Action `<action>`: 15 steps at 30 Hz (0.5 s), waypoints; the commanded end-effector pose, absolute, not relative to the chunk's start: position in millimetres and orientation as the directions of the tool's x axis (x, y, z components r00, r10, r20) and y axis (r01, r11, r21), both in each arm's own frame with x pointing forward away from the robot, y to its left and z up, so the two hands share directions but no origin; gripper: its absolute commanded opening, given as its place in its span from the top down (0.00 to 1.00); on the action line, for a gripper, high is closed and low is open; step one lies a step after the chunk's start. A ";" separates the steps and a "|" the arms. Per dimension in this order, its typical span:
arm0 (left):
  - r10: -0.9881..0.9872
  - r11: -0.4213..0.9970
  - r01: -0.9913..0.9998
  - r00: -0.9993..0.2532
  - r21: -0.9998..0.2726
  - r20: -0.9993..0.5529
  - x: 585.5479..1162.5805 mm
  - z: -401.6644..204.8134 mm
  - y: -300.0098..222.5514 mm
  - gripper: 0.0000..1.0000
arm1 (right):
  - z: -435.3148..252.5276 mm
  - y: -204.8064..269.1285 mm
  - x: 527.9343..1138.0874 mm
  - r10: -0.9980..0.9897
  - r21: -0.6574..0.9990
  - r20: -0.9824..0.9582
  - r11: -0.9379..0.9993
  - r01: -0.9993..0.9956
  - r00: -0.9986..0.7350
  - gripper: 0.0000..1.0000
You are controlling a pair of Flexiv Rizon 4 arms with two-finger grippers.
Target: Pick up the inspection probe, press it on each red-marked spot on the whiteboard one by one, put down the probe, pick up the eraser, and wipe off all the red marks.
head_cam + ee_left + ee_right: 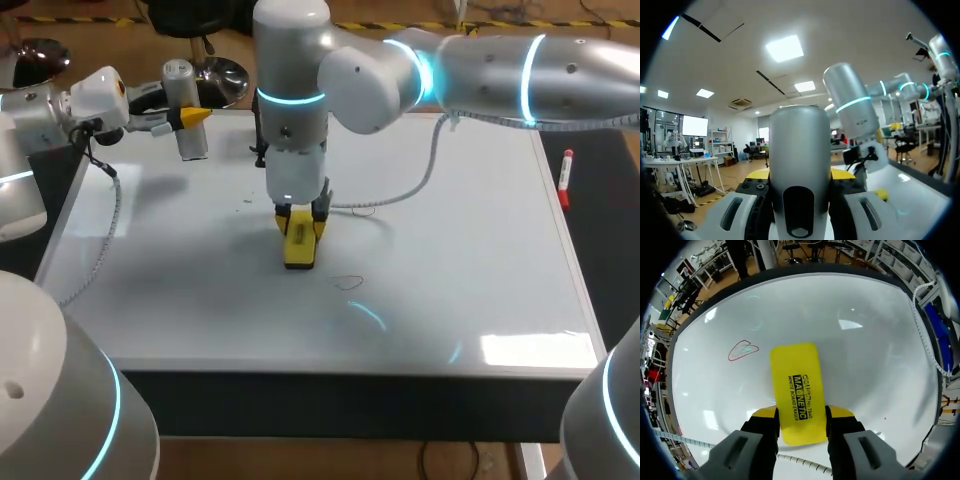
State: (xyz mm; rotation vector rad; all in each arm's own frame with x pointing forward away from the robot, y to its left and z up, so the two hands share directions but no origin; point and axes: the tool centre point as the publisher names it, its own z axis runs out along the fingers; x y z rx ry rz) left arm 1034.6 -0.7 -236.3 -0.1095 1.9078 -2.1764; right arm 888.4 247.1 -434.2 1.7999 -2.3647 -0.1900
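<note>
My right gripper [802,412] is shut on the yellow eraser [797,390], both yellow tips against its long sides. In the head view the right arm reaches to the middle of the whiteboard [470,260] and holds the eraser [299,243] low over it. A red scribble [348,283] lies just right of and nearer than the eraser; ahead of the right gripper it shows as a red loop [742,350]. My left gripper [800,175] is shut on the grey cylindrical probe [800,160], held above the board's far left corner [187,120].
A white cable [425,175] from the right arm trails over the board's far middle. A red marker [566,178] lies on the dark strip right of the board. Faint small specks [245,203] sit left of the eraser.
</note>
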 end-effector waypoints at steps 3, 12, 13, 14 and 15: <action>-0.233 -0.115 0.135 -0.967 -0.984 -0.106 1034.0 -235.2 -0.6 1.00 | -480.8 224.8 880.7 -0.959 0.189 0.067 0.282 -0.941 -0.274 1.00; -0.233 -0.115 0.135 -0.967 -0.984 -0.106 1034.0 -235.2 -0.6 1.00 | -485.3 215.9 877.2 -0.954 0.184 0.089 0.297 -0.937 -0.285 1.00; -0.233 -0.115 0.135 -0.967 -0.984 -0.106 1034.0 -235.2 -0.6 1.00 | -483.3 214.7 878.0 -0.954 0.181 0.089 0.298 -0.937 -0.286 1.00; -0.233 -0.115 0.135 -0.967 -0.984 -0.106 1034.0 -235.2 -0.6 1.00 | -480.2 214.0 878.5 -0.953 0.178 0.087 0.300 -0.937 -0.289 1.00; -0.233 -0.115 0.135 -0.967 -0.984 -0.106 1034.0 -235.2 -0.6 1.00 | -475.7 213.4 879.1 -0.953 0.163 0.085 0.302 -0.939 -0.291 1.00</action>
